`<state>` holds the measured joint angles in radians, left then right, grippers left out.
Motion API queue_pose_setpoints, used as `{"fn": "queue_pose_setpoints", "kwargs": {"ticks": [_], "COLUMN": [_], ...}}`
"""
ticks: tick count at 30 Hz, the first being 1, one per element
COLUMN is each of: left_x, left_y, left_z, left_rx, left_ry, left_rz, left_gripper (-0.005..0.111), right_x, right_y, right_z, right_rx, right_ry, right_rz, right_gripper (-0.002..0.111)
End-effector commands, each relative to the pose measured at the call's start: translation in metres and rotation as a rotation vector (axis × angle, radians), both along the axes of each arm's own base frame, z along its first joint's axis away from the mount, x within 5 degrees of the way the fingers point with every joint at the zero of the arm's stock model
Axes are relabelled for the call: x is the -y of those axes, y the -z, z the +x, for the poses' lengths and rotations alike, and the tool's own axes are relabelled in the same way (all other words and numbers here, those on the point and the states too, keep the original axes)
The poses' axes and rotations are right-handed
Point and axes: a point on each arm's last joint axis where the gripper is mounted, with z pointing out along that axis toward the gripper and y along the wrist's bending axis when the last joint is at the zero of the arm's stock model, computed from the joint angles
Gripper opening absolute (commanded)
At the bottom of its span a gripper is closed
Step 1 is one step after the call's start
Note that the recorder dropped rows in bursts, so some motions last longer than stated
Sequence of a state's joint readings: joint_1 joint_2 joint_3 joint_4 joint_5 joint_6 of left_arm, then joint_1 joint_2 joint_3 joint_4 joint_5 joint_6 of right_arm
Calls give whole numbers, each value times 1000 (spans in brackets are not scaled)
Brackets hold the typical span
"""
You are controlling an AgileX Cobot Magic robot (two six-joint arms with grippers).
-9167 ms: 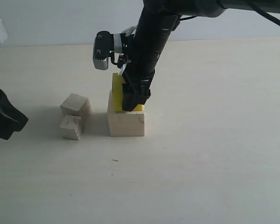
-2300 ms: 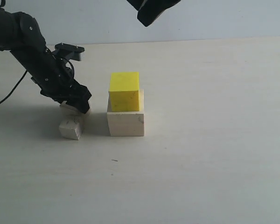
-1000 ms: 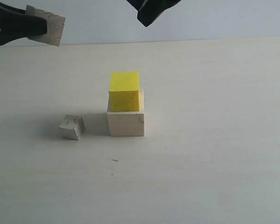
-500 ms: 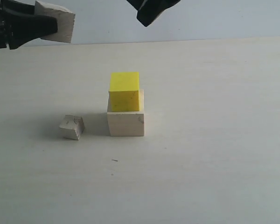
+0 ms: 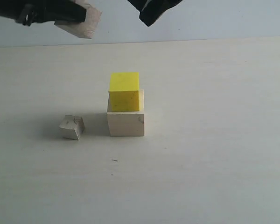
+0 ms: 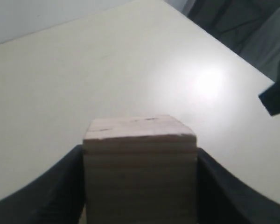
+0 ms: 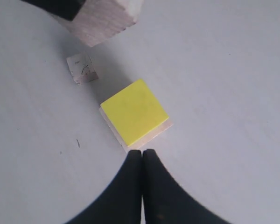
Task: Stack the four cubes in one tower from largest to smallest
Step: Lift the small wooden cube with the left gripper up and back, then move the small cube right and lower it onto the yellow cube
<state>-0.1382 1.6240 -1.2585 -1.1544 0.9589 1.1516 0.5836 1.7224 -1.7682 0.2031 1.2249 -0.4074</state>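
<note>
- The striped-grain cube [image 5: 84, 22] is hanging tilted at upper left, above the table [image 5: 214, 140].
- The yellow cube [image 5: 124, 91] is sitting on the large pale cube [image 5: 126, 123], centre frame.
- The left claw [image 6: 140, 196] is gripping the striped-grain cube; the right claw [image 7: 142, 163] is hovering at top centre, pinched closed.

Smallest cube [image 5: 72, 127] left of stack [image 5: 125, 105]

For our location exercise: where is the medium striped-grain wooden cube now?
The striped-grain wooden cube is held aloft between the left fingers, upper left in the exterior view, above and left of the bright yellow cube.
</note>
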Motion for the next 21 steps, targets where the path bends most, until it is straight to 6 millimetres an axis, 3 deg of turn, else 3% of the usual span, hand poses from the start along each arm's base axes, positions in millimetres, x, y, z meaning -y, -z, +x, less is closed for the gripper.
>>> {"fn": "queue_pose_setpoints", "kwargs": {"ticks": [1,5,11,21], "left_x": [12,25,49,76], "left_y": [-23,-32,-34,2], "left_z": [6,0,-8,-6], "left_rx": [-83,-151,-282,-473], "left_ry": [-198,-291,-324,-400], "left_rz": [229,315,280,357], "left_gripper": [0,0,0,0], "right_x": [1,2,3,13], "right_y": [-4,-4,-4,-3], "right_z": [-2,-1,-1,6], "right_rx": [21,26,31,69], "right_ry": [-8,-7,-6,114], "right_rz": [2,-6,-14,-96], "right_gripper": [0,0,0,0]}}
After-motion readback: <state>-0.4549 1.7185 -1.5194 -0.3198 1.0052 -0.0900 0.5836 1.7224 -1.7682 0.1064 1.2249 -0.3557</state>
